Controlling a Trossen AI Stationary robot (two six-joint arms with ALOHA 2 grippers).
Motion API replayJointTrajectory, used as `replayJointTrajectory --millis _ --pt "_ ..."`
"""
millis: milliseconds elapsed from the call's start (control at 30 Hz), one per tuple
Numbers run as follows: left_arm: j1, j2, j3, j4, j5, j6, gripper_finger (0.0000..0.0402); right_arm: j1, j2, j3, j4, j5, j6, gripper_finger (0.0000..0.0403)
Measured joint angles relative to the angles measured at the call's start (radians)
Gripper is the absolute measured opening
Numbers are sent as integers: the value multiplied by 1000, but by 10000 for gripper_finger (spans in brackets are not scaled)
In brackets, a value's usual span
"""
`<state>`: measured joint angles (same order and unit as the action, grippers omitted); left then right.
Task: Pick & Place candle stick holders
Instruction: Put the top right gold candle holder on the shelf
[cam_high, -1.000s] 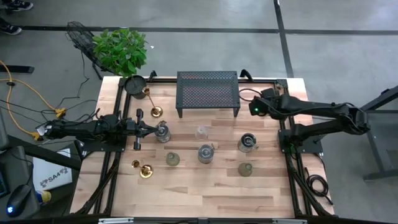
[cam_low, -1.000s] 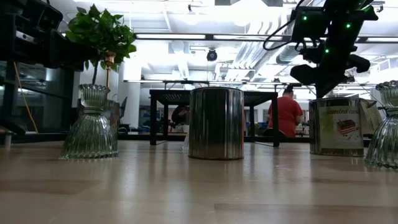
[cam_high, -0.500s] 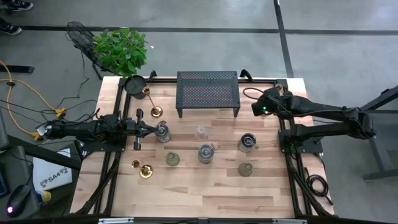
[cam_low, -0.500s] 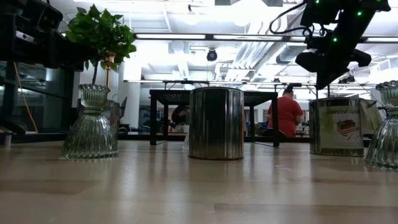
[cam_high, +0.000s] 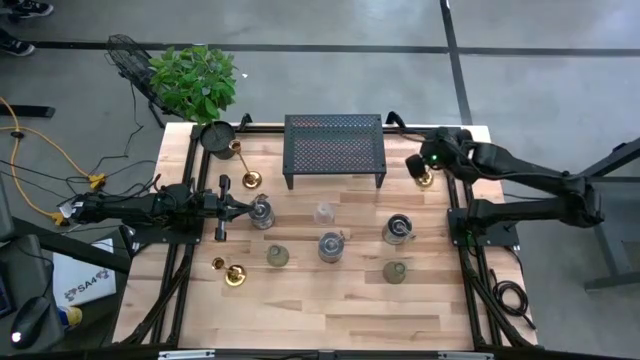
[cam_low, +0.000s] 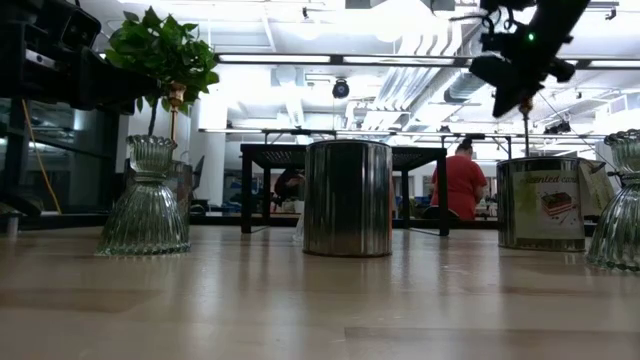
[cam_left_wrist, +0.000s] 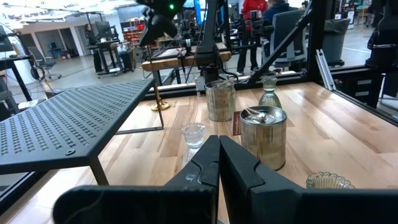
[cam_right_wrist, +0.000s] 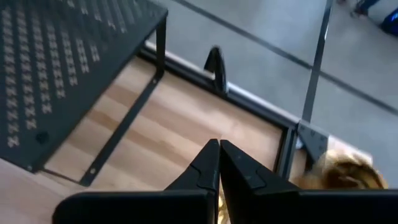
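My right gripper (cam_high: 424, 166) is over the table's far right part, raised (cam_low: 508, 72), shut at a slim brass candlestick whose round base (cam_high: 425, 179) shows under it. Two more brass candlesticks stand or lie at the left: one (cam_high: 247, 172) by the pot, one (cam_high: 230, 273) near the front. Several short cups stand mid-table: tins (cam_high: 332, 245) (cam_high: 398, 230), glass cups (cam_high: 324, 213) (cam_high: 277, 256) (cam_high: 395, 272). My left gripper (cam_high: 246, 207) is shut and empty (cam_left_wrist: 218, 163), beside a silvery cup (cam_high: 263, 212). My right gripper is shut at the candlestick's thin stem near its top (cam_low: 524, 108), coming from above on a slant. My own fingers (cam_right_wrist: 205, 171) hide the place where they would meet it; whether they hold it I cannot tell. The candlestick stands upright on the table below them. Its base (cam_left_wrist: 160, 106) is at table height.
A black mesh rack (cam_high: 334, 148) stands at the far middle, left of my right gripper. A black pot (cam_high: 217, 137) with a green plant (cam_high: 194, 80) is at the far left corner. People show in the room beyond (cam_low: 460, 180).
My right gripper has gone up and toward the table's far right corner. The candlestick's stem now shows below it in the low view, and the base shows in the high view where the gripper covered it before.
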<state>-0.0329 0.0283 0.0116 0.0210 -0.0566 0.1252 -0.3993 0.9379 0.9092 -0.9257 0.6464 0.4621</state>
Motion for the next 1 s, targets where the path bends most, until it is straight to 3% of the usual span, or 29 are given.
replayJointTrajectory --millis 567,833,1000 --pt "0 0 0 0 0 0 0 -163 21 295 16 -97 -303 3" --pt "0 0 0 0 0 0 0 -212 136 406 104 -216 -416 3" --pt "0 0 0 0 0 0 0 -226 229 438 129 -231 -441 3"
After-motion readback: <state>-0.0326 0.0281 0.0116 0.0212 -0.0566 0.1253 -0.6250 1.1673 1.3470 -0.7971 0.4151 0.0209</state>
